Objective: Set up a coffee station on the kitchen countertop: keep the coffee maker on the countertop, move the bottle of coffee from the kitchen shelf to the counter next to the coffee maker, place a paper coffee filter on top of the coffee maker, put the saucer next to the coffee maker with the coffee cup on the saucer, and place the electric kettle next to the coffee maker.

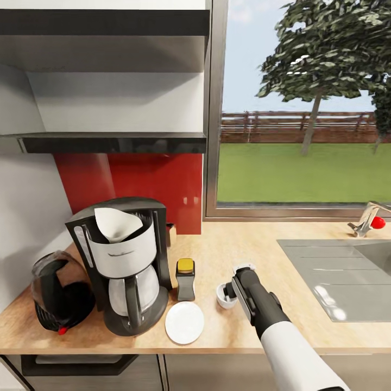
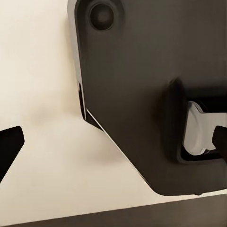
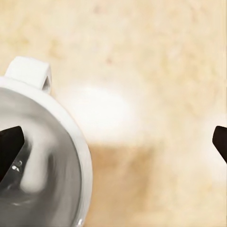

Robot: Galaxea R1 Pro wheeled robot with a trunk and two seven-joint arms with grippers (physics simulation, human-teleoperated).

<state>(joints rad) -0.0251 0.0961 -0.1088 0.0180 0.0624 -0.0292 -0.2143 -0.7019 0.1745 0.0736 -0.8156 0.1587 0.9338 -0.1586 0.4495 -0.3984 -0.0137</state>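
The pale wooden counter (image 1: pixel 228 326) carries a black-and-white coffee maker (image 1: pixel 126 260) with a white paper filter (image 1: pixel 117 224) cone on top. Left of the coffee maker lies a dark glassy kettle (image 1: pixel 57 293). Right of it stand a dark bottle (image 1: pixel 185 279) with a yellow cap and a flat round white saucer (image 1: pixel 184 322). Farther right sits a glossy white cup (image 3: pixel 42 165), with the right gripper (image 3: pixel 113 144) wide open above it, one finger over its bowl, holding nothing. The left gripper (image 2: pixel 113 142) is spread open, empty.
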